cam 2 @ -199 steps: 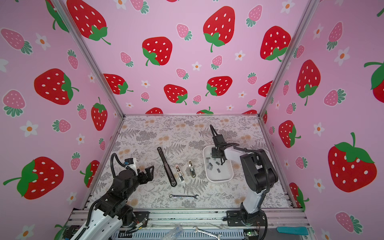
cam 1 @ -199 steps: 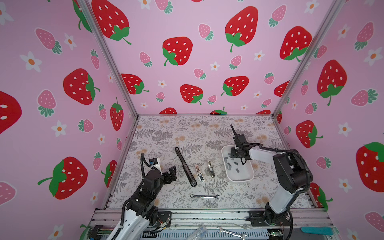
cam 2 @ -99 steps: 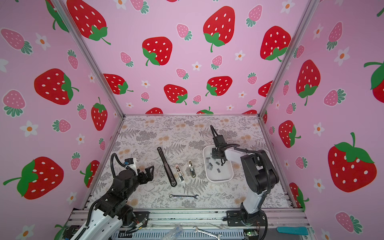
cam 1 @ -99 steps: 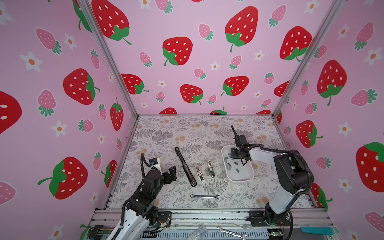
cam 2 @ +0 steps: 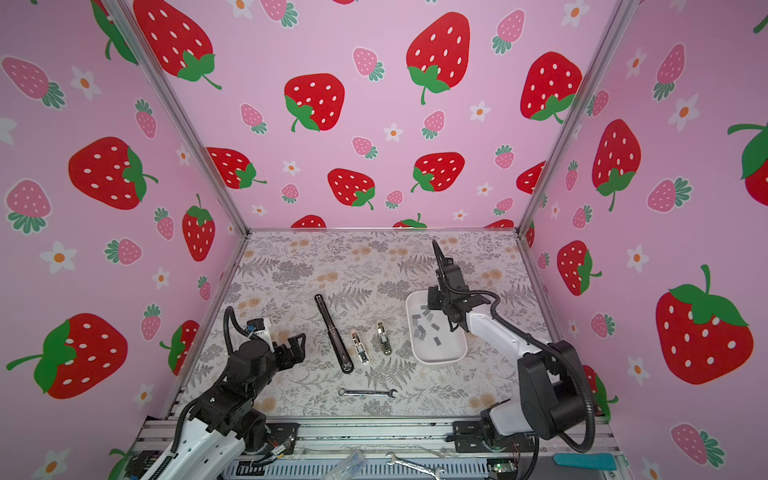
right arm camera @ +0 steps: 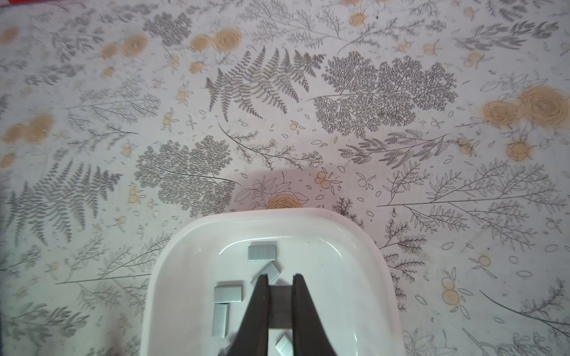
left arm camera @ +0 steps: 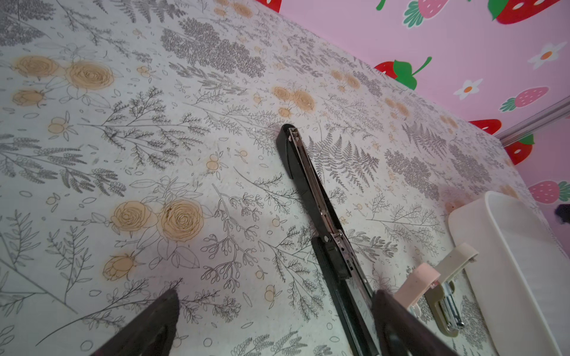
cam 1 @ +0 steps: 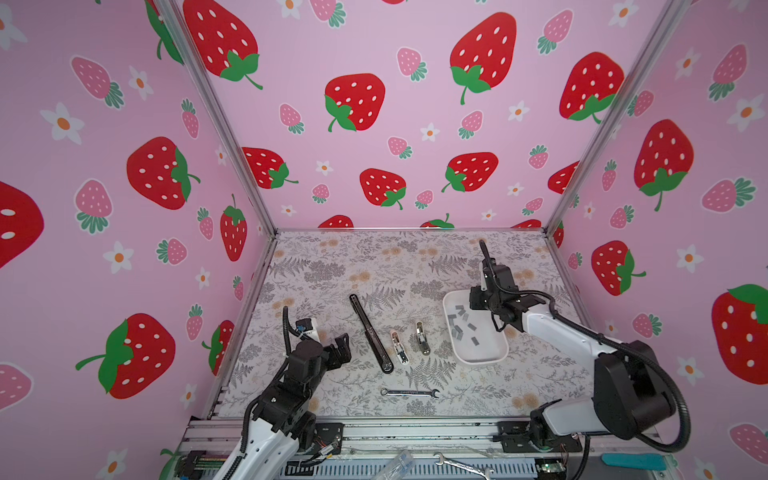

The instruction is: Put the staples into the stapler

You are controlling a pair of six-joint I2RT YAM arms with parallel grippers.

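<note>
The staples (cam 1: 457,330) lie loose in a shallow white tray (cam 1: 486,349), right of centre in the lower part of both top views. In the right wrist view they sit at the bottom middle of the frame. Each is a small flat grey metal strip. I judge them very light and stiff along their length, but likely to break apart if bent or squeezed hard. They also look smooth enough to skate on the glossy tray floor. The best hold looks to be a gentle pinch across the two long sides near the middle, which would keep a strip level for sliding into a stapler's channel.

The right fingers (right arm camera: 259,308) are closed almost fully, with one staple strip (right arm camera: 279,305) pinched between them, well above the tray. It is clear of the floor. The left fingers (left arm camera: 154,323) are spread wide and hold nothing. They hang over the counter (left arm camera: 123,154) near the left of the black stapler (cam 1: 371,334), which lies opened out flat. Two small staplers (cam 1: 398,347) lie between it and the tray.
</note>
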